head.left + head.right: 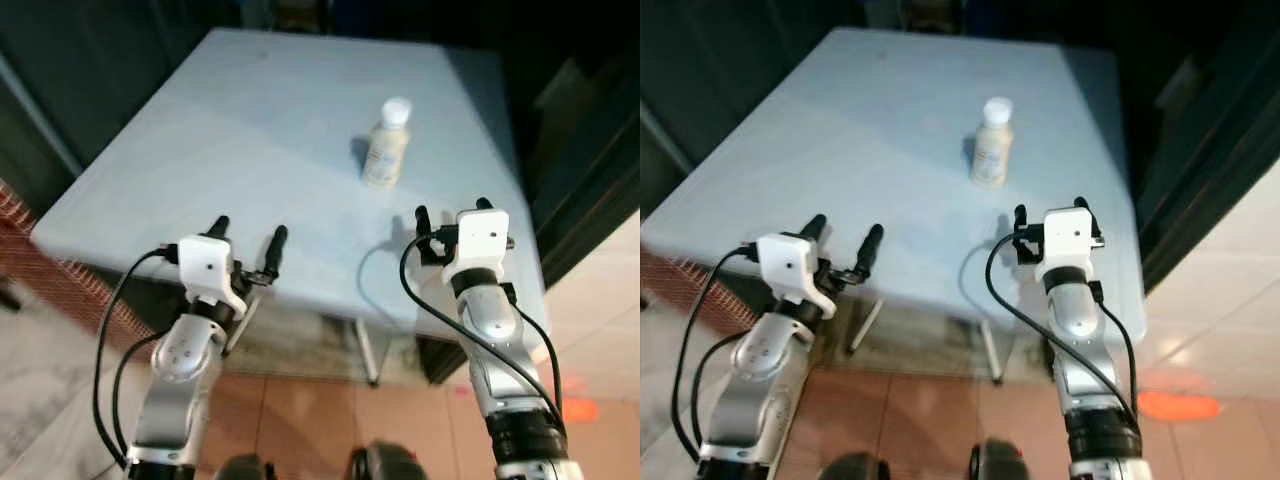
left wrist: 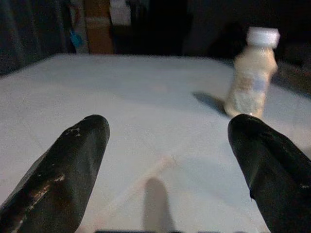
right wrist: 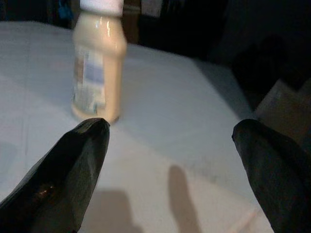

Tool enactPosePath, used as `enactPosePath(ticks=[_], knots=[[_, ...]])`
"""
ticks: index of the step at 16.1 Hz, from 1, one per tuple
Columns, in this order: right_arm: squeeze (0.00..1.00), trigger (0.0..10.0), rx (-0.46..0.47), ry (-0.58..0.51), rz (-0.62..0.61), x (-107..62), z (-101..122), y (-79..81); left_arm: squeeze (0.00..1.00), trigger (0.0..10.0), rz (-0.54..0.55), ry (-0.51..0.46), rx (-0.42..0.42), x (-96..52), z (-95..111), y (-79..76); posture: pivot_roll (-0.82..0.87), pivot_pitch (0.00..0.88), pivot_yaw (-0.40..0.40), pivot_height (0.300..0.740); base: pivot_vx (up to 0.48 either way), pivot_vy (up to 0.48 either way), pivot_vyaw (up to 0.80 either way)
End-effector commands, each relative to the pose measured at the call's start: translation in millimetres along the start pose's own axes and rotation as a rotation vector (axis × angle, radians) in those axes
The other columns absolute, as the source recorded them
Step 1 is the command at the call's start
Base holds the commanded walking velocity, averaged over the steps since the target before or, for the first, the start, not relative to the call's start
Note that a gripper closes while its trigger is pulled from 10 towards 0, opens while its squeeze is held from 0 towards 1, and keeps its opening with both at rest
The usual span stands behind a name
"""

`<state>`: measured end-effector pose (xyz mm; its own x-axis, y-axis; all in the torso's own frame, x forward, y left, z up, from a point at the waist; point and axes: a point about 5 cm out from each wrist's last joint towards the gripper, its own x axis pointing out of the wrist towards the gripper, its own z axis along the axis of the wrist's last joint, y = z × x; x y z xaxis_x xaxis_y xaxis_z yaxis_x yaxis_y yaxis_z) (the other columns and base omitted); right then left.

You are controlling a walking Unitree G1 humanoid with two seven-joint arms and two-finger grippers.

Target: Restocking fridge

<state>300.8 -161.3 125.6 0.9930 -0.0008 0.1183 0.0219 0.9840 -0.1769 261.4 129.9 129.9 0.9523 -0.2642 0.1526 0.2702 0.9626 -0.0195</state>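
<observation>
both jaws stand spread, left gripper (image 1: 248,237) and right gripper (image 1: 452,214) hovering over the near table (image 1: 230,130) edge, bottle (image 1: 386,143) upright beyond.

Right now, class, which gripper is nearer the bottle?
Right. The right gripper sits open just short of the bottle, slightly to its right. The left gripper, also open, hangs over the table's near edge, farther off to the bottle's left.

bottle (image 3: 98,63) cap cropped, label print unreadable
</observation>
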Motion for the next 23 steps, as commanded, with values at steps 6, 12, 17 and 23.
enactPosePath(ticks=[6,12,17,23], knots=[[0.00,10.0,0.002,-0.066,0.031,-2.5,13.7,15.6,0.00,10.0,0.067,0.025,0.030,-11.4,-1.5,16.6,0.02,0.114,0.027,0.740,0.000,0.000,0.00],[1.00,10.0,0.032,-0.190,-0.017,24.5,49.1,12.5,0.00,10.0,0.068,0.089,0.040,-24.9,-2.5,28.4,0.05,0.163,0.038,0.740,0.000,0.000,0.00],[0.00,10.0,0.064,-0.260,0.021,54.2,74.9,21.0,0.00,10.0,0.053,0.102,0.045,-29.5,2.3,27.5,0.09,0.188,0.052,0.740,0.000,0.000,0.00],[0.00,10.0,0.048,-0.282,-0.013,76.0,82.4,13.8,0.00,10.0,0.054,0.122,0.062,-37.3,6.9,30.8,0.13,0.199,0.059,0.740,0.000,0.000,0.00]])
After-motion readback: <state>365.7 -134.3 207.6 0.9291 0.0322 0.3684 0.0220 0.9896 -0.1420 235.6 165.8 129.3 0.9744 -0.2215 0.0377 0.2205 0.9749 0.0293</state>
